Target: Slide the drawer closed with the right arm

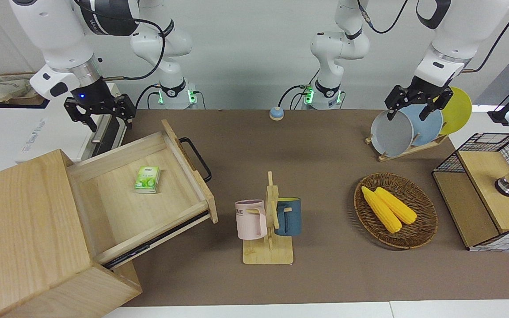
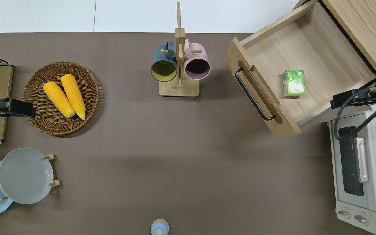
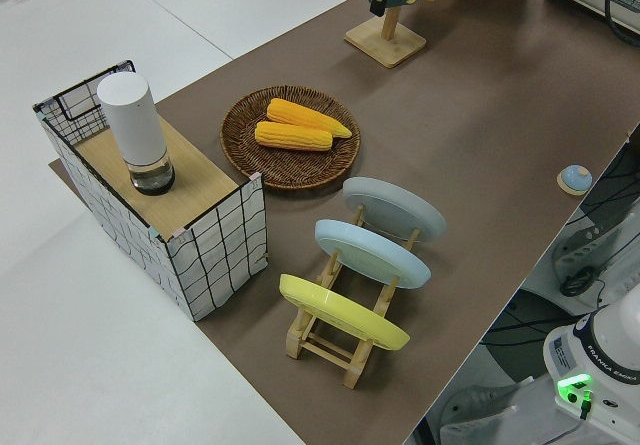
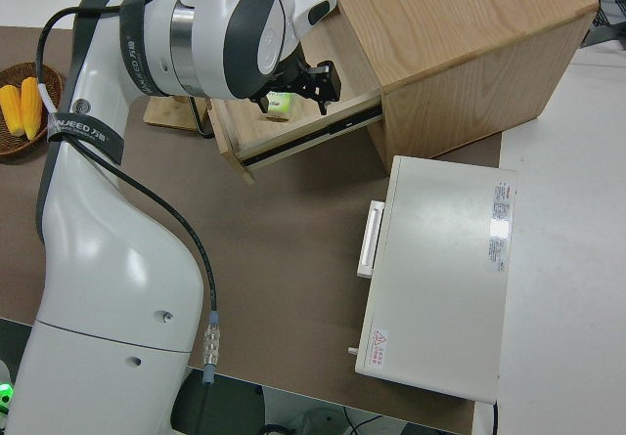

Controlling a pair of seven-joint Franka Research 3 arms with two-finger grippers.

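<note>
Right gripper jaws spread, empty, hovering over the gap between drawer and toaster oven. Left arm parked; jaws look spread.

Drawer pulled fully out of cabinet, at right arm's end of table; black handle faces table centre. Green packet lies inside.

Risks: push off-centre on drawer front may skew it and jam it; jaws may snag the handle loop.

Mug rack stands near drawer front, could crowd the approach. Corn basket, plate rack well apart.
</note>
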